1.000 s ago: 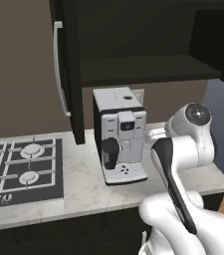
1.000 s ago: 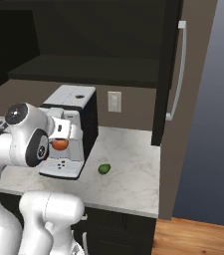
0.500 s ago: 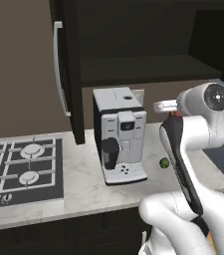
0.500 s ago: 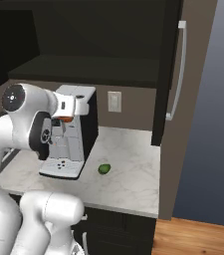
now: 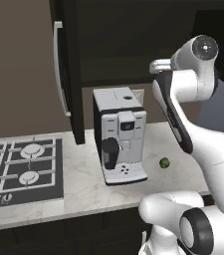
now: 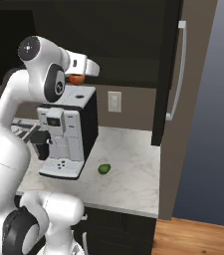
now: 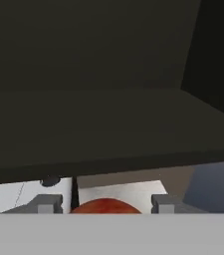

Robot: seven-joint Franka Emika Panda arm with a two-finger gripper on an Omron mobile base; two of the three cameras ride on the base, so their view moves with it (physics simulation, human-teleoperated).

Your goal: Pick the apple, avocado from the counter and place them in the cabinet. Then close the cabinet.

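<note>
Apple [image 7: 101,206] sits clamped in your gripper [image 6: 76,78], raised just before the open cabinet [image 7: 108,144], above the coffee machine [image 6: 66,132]. Carry it level over the shelf lip, set it deep, then release. The avocado [image 6: 104,169] waits on the counter [image 6: 128,174].

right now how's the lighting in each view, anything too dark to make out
Left base view: the cabinet interior is near black, the counter evenly lit. Right base view: the apple reads clearly against the dark. Hand view: dim shelf, the apple low between the claw tips.
</note>
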